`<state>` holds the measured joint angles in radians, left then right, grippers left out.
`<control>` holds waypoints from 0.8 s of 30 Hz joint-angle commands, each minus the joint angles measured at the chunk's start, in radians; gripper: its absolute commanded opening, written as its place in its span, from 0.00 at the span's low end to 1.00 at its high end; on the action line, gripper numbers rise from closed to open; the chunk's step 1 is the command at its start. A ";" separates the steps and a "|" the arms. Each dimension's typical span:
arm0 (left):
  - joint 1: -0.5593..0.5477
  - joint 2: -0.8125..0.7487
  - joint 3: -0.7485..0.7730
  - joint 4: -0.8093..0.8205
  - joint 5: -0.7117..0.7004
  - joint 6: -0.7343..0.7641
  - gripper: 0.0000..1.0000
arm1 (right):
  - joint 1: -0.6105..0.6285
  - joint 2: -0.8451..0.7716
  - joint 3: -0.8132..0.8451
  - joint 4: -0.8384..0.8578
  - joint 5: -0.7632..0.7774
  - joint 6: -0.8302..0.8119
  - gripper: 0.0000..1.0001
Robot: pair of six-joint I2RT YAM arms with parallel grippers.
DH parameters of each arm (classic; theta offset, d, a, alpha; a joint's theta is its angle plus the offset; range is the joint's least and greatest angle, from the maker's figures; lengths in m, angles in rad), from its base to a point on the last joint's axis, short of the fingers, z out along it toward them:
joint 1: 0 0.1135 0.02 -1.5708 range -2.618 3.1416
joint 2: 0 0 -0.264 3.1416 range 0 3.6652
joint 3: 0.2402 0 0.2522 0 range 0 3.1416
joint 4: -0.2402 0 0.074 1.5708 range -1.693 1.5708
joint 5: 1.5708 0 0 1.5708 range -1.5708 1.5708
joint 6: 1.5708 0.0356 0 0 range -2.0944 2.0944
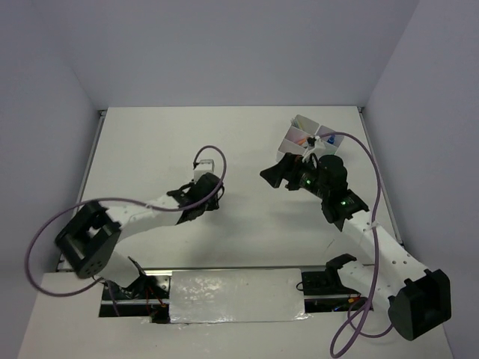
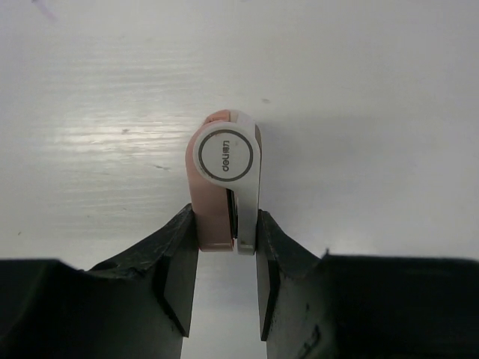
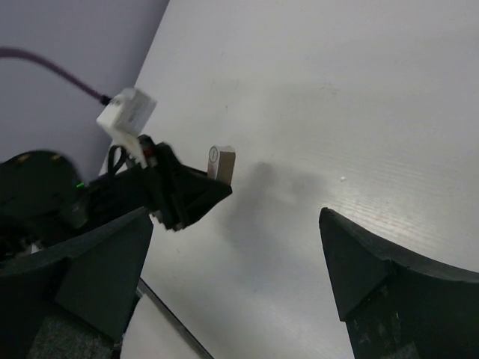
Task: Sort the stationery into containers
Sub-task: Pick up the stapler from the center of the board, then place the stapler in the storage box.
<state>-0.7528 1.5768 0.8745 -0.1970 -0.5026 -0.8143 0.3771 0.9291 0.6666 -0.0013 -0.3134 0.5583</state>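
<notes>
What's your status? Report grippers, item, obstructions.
Left gripper shut on pink item. Right gripper open, empty. Tray far right; the open gripper sits between it and the item.

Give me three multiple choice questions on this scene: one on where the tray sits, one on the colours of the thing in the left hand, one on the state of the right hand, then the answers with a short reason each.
1. Seen from above, where on the table is the white divided tray?
A. Near left corner
B. Far right
C. Between the arm bases

2. What colours is the stationery piece in the left hand?
A. Pink and white
B. Green and black
C. All yellow

3. What state is the right hand in?
A. Shut on a marker
B. Shut on the tray wall
C. Open, holding nothing

Answers:
1 B: the top view shows it at the far right, beyond the right arm.
2 A: the left wrist view shows a pink body with a white round face.
3 C: its fingers stand wide apart over bare table.
</notes>
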 commanded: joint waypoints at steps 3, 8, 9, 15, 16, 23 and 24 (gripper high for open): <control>-0.023 -0.348 -0.300 0.674 0.217 0.361 0.00 | 0.025 0.039 -0.025 0.161 -0.084 0.094 0.99; -0.025 -0.505 -0.419 0.867 0.433 0.487 0.00 | 0.118 0.100 -0.012 0.222 -0.095 0.121 0.98; -0.025 -0.509 -0.422 0.878 0.472 0.495 0.00 | 0.129 0.109 -0.013 0.237 -0.099 0.127 0.97; -0.031 -0.488 -0.434 0.944 0.650 0.521 0.00 | 0.198 0.152 0.034 0.259 -0.095 0.132 0.94; -0.034 -0.486 -0.433 0.946 0.660 0.526 0.00 | 0.221 0.157 0.044 0.248 -0.084 0.126 0.94; -0.051 -0.471 -0.416 0.943 0.688 0.550 0.08 | 0.305 0.223 0.074 0.192 0.055 0.088 0.90; -0.051 -0.463 -0.413 0.941 0.685 0.553 0.08 | 0.310 0.227 0.082 0.190 0.060 0.080 0.84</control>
<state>-0.7971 1.1034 0.4431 0.6559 0.1390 -0.3073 0.6617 1.1374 0.6960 0.1833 -0.3191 0.6674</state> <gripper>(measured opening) 0.426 0.866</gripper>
